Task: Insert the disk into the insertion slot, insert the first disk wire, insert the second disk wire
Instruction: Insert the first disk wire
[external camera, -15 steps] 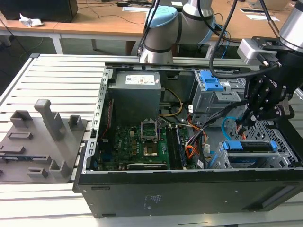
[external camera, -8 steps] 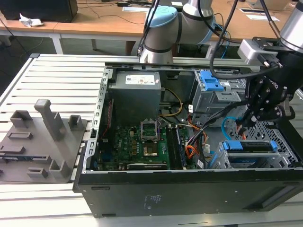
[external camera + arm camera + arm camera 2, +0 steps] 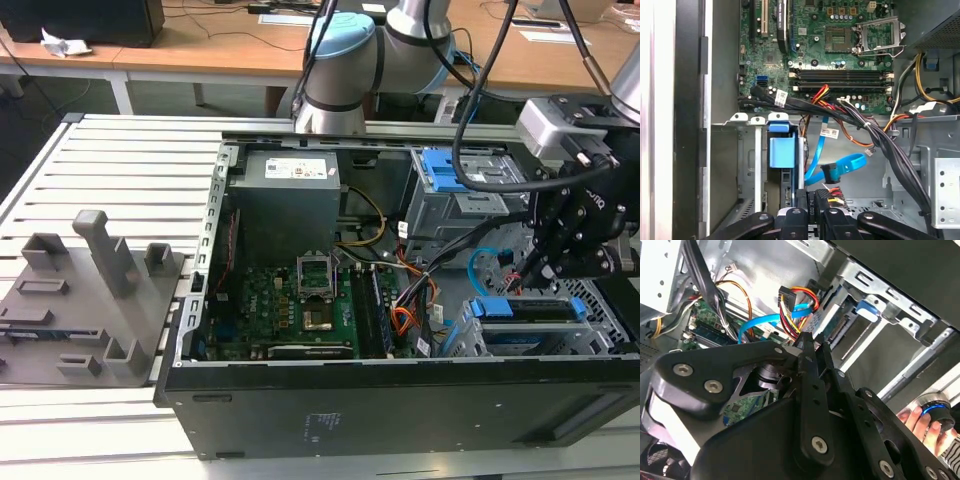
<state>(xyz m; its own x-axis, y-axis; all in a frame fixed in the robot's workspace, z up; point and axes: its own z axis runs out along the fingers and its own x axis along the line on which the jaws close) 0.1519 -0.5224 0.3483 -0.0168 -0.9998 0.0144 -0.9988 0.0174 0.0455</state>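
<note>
- Gripper (image 3: 807, 342) sits closest in both wrist views, its black body low inside the open computer case (image 3: 400, 400), at the drive bays on the exterior view's right.
- Disk (image 3: 782, 152): already seated in the insertion slot (image 3: 600, 325). The blue carrier shows at the mouth of the cage. In the second wrist view the disk's rear connector edge faces the gripper. Step one looks done.
- First disk wire (image 3: 801, 302): the orange, red and black bundle arcs up from the fingertips to its dark plug. The plug is near the disk's rear edge but apart from it, so I judge it not plugged in yet.
- Second disk wire (image 3: 845, 164): the light-blue loop hangs loose just beside the disk with its dark plug free. The gripper is not touching it, so this step is not done.
- Fingers (image 3: 807, 385): drawn almost together, with only a thin gap. They appear to pinch the first disk wire just behind its plug. The contact itself is partly hidden by the tips, so the grip is a judgement.
- Progress: roughly one step of three is complete, and the first wire is the one in hand.
- Person's hand (image 3: 920, 422): rests on a round device with a blue ring, well apart from the drive bay.
</note>
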